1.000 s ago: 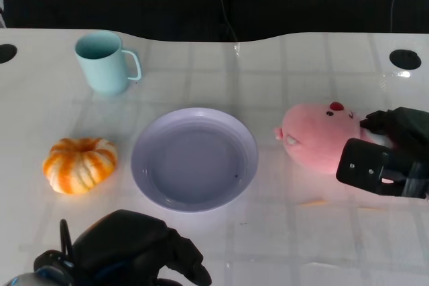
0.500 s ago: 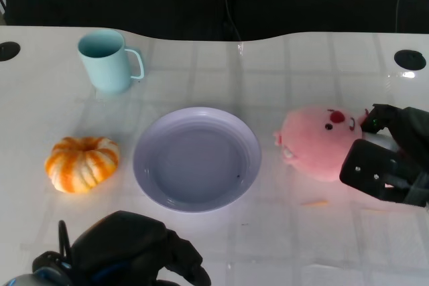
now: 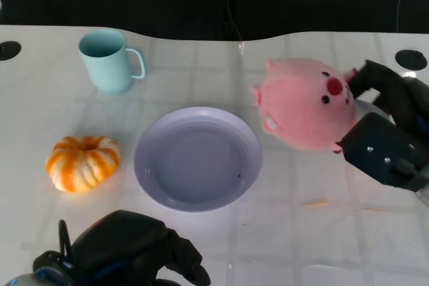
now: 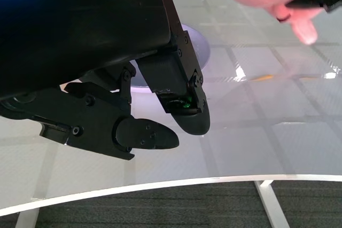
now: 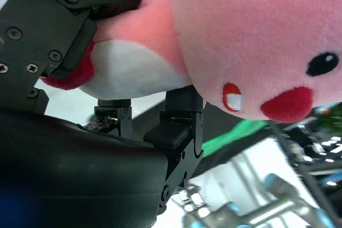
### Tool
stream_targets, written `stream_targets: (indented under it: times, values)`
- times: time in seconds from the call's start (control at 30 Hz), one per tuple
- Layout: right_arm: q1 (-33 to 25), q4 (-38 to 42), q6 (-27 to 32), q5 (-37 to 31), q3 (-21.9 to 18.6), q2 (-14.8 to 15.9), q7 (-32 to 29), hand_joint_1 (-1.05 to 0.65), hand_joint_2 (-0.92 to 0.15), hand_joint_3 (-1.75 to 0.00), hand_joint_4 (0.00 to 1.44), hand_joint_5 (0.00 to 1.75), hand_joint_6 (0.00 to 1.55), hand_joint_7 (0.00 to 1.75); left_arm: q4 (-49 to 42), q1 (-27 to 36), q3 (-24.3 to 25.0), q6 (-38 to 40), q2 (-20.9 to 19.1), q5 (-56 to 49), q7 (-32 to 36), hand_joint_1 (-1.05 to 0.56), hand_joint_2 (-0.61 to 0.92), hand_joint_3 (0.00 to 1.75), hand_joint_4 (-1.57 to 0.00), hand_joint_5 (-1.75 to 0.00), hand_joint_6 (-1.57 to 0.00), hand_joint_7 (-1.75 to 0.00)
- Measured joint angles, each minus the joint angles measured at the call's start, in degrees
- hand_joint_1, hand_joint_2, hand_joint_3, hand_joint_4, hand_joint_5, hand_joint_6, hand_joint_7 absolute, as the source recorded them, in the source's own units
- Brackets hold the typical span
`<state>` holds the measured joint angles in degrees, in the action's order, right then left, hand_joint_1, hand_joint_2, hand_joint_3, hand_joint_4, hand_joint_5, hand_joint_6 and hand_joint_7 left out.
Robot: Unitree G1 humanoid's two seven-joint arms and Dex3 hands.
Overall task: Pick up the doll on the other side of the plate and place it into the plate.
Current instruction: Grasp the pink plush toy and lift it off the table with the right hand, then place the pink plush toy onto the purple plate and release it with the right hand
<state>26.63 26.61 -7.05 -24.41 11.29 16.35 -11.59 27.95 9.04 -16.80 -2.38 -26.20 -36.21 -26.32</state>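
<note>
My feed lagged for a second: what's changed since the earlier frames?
The right hand, gripping the pink plush doll, has lifted it off the table and toward the lavender plastic plate. The plate, teal mug, orange pumpkin toy and left hand stayed put.

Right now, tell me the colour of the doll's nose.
Red, on the pink doll; the head view shows it best.

One bench (image 3: 201, 246) carries the lot. There is one pink doll (image 3: 305, 112), one lavender plate (image 3: 197, 159) near the bench's middle, one pale blue mug (image 3: 107, 61) toward the far left corner, and one orange-and-white striped pumpkin (image 3: 82, 163) (soft-looking, toward the left edge). Two black hands show: the left hand (image 3: 131, 252) and the right hand (image 3: 389, 135).
</note>
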Motion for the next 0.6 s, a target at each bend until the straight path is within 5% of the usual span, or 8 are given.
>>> stream_targets:
  times: [0.33, 0.6]
  values:
    - [3.2, -6.0, 5.0, -1.2, 3.6, -6.7, 6.4, -0.16, -0.45, -1.14, 0.90, 1.75, 0.72, 1.75, -0.3, -0.3, -0.9, 0.0, 0.1, -0.3, 0.0, -0.26, 0.92, 0.26, -0.77, -1.24, -1.09, -0.01]
    - [10.3, -0.3, 7.8, -3.6, 8.7, -13.6, 8.1, -0.17, -0.43, -1.16, 0.94, 1.75, 0.74, 1.75, -0.5, -0.4, -1.3, -0.4, 0.4, -0.6, 0.5, -0.24, 0.92, 0.24, -0.79, -1.23, -1.10, -0.02]
